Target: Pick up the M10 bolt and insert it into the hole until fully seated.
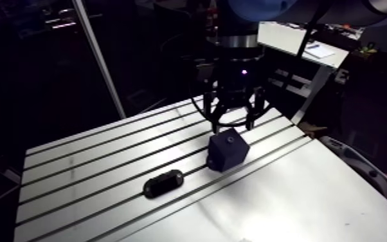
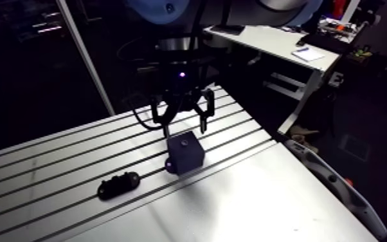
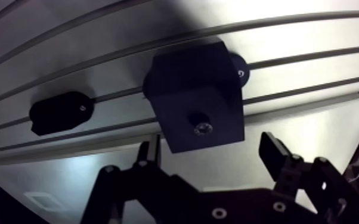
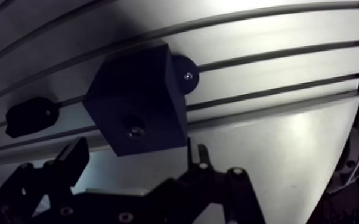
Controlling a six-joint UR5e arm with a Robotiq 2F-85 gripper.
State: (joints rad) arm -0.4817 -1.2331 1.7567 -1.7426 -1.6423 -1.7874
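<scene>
Black pincer point(image 3: 210, 145) gapes empty above dark block point(image 3: 185, 77).

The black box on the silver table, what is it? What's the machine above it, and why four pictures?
The machine is a robot arm with two black jaws at its end for grabbing things. Two pictures come from a camera set apart from the arm, looking down at the slotted silver metal table. The other two come from a camera at the wrist, right by the jaws, so everything looks big and bent. Each camera has two eyes, so you get pairs. The dark cube-shaped block has a hole in its top, and a small shiny metal bolt head shows in it. A dark round knob sits against one side of the block, and a black oblong piece lies apart on the table. The jaws are open and hold nothing.
</scene>
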